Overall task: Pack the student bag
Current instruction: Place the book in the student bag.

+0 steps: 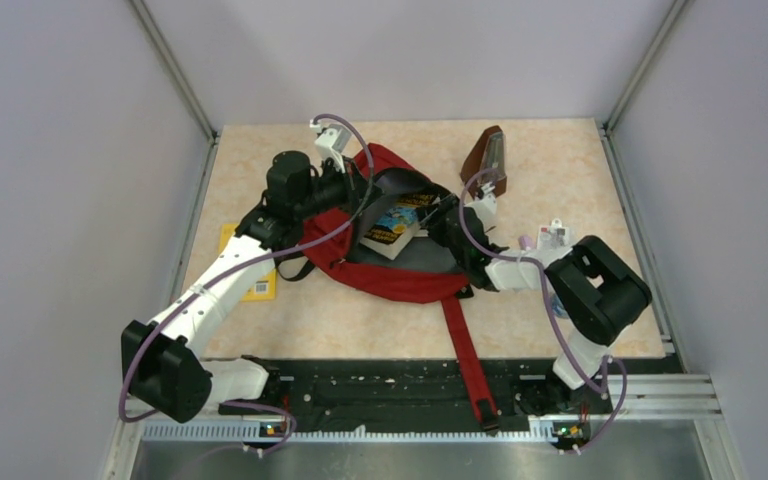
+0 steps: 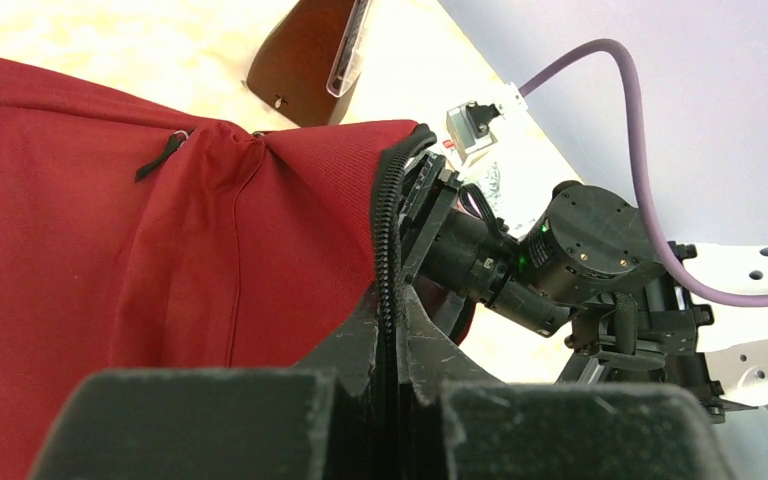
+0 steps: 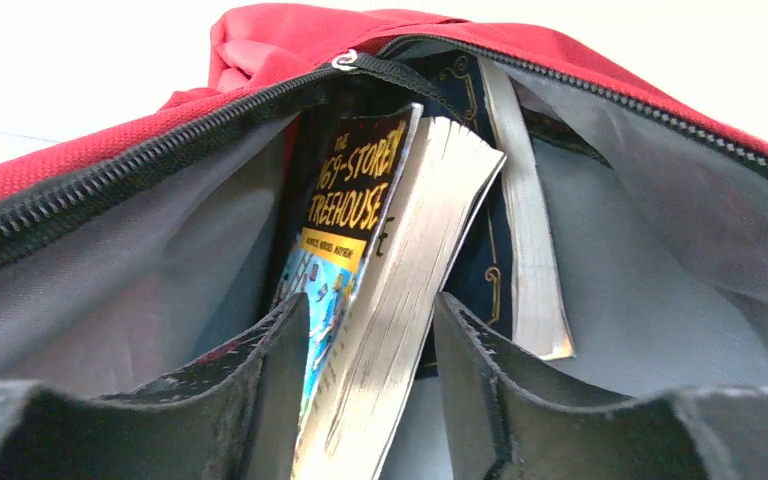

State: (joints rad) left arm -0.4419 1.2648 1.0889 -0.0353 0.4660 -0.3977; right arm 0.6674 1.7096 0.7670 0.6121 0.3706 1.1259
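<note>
Nearest, at the bottom of the top view, the bag's long strap (image 1: pixel 465 350) trails down over the table (image 1: pixel 340 325) edge between the two arm bases. Just above it, mid-frame, the bag (image 1: pixel 400 280) lies flat with its mouth open toward the right arm. The left gripper (image 2: pixel 392 325) is clenched on the zipper (image 2: pixel 388 220) rim at the bag's upper left, holding the opening up. The right gripper (image 3: pixel 368 310) reaches into the mouth from the right. Its jaws stand apart on either side of a paperback book (image 3: pixel 355 200), with a dark gap on the page side, so it reads as released rather than grasping. That book stands on edge wholly inside the grey lining. Deeper in, behind it, a second book (image 3: pixel 525 240) with a dark blue cover sits inside.

By my reading the packing is partly done: two books are in. At the left of the frame a yellow pad (image 1: pixel 260 288) lies on the table, partly under the left arm. At the upper right a brown case (image 1: pixel 484 160) stands apart from the bag. Both look like things left to go in. The zipper is open, so closing may remain too.
</note>
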